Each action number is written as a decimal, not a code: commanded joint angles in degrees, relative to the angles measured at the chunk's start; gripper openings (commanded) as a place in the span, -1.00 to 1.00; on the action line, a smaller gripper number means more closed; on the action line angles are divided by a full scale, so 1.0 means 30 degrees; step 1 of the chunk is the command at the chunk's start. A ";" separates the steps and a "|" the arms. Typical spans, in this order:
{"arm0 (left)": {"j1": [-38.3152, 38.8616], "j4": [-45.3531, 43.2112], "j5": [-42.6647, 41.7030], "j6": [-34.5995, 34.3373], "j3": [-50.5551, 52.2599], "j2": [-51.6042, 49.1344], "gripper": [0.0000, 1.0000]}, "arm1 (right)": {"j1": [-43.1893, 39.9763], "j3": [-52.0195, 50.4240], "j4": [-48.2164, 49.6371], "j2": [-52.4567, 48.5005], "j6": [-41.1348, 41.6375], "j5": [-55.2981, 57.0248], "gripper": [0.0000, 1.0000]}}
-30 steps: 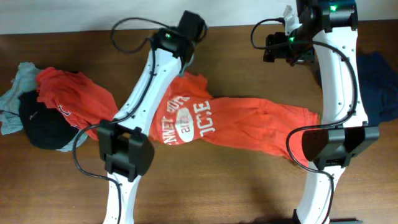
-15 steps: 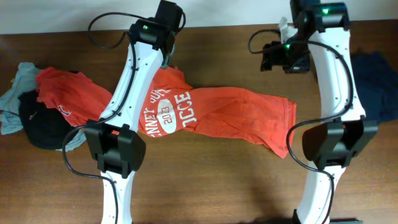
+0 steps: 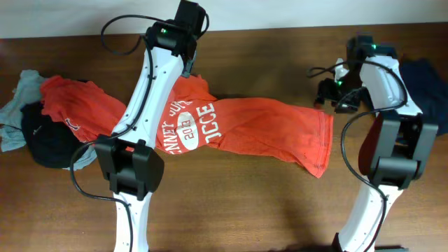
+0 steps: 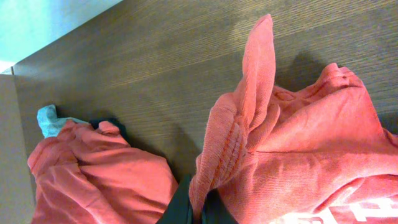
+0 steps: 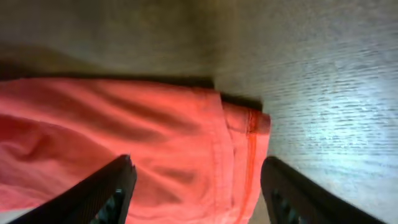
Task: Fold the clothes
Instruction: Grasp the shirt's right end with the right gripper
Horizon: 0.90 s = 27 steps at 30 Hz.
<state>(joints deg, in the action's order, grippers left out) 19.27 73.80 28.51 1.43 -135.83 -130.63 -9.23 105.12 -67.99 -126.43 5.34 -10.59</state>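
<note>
Overhead, the wooden table (image 3: 280,210) carries the orange T-shirt (image 3: 266,133) across the middle of the frame, drawn out from centre-left to centre-right but wrinkled and not flat. I judge that the step in hand is the spreading of this shirt, before any fold is made. My left gripper (image 4: 198,210) is closed on a pinch of the shirt near its upper left edge; in the left wrist view a ridge of the cloth stands up from my shut jaws. My right gripper (image 5: 198,177) has its jaws wide apart, with the hem corner at the right end of the shirt showing between the two fingers, and it holds nothing as far as I can see. The next move, I think, calls for closing these right jaws on that corner and pulling away from the left grip, so that the cloth becomes flat. At the left edge of the frame lies a pile of other clothes (image 3: 63,112), red, black and grey-green, near the shirt. A navy garment (image 3: 434,91) lies at the right edge. The white lettering (image 3: 192,126) on the shirt stands sideways to the frame. I can make out what seems to be "2013" in its middle, but the other words I cannot read surely. No brand or neck label shows.
</note>
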 commanded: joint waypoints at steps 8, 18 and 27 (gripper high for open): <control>-0.0022 -0.0066 -0.0095 -0.0270 -0.0313 0.0117 -0.99 | -0.0488 -0.3096 0.3745 -0.0146 -0.0131 -0.0015 0.15; -0.0022 -0.0007 -0.0772 -0.0270 -0.0313 0.0117 -0.99 | -0.0481 -0.3599 0.4699 -0.0160 -0.0131 -0.0044 -0.78; -0.0510 -0.0284 -0.1078 -0.0204 -0.1151 0.0117 -0.99 | -0.0816 0.0991 0.1727 -0.0036 -0.0204 -0.1450 -0.93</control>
<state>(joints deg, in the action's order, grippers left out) 19.03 73.28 25.45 1.41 -136.11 -130.63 -10.52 100.05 -61.25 -127.26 5.30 -12.34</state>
